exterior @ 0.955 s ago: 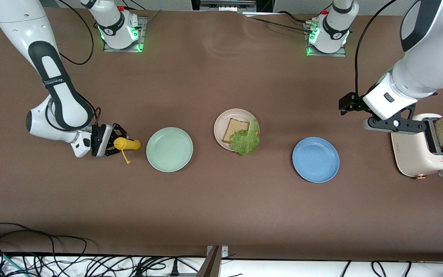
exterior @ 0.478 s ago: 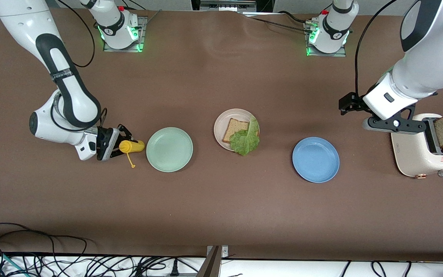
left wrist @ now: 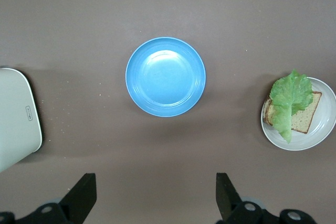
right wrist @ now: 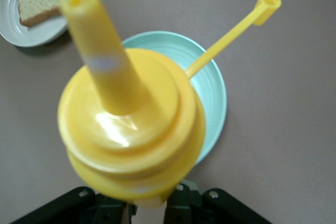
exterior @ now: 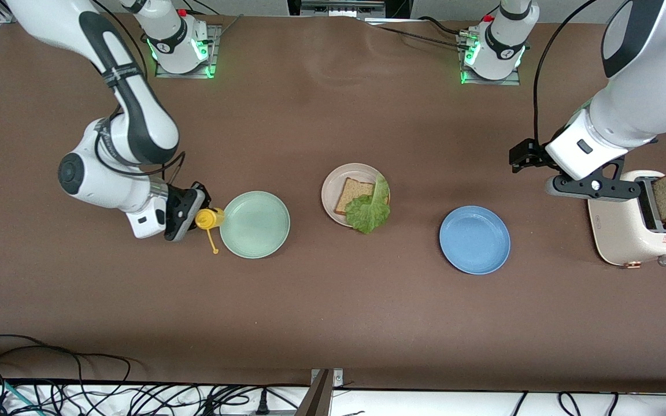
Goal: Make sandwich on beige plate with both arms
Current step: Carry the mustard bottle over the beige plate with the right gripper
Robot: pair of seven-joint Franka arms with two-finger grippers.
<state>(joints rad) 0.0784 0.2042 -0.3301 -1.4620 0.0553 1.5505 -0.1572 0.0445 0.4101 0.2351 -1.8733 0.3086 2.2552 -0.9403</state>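
Topping bread slice (exterior: 354, 193) on beige plate (exterior: 333, 184): crinkly green lettuce (exterior: 369, 209)

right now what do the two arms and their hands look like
Both arms are glossy white with rounded shells and black or dark grey joint panels. Their bases glow green beside a red button, with black cables trailing off. The right hand and left hand are black, two-fingered. A small white logo band marks the right arm's dark panel.
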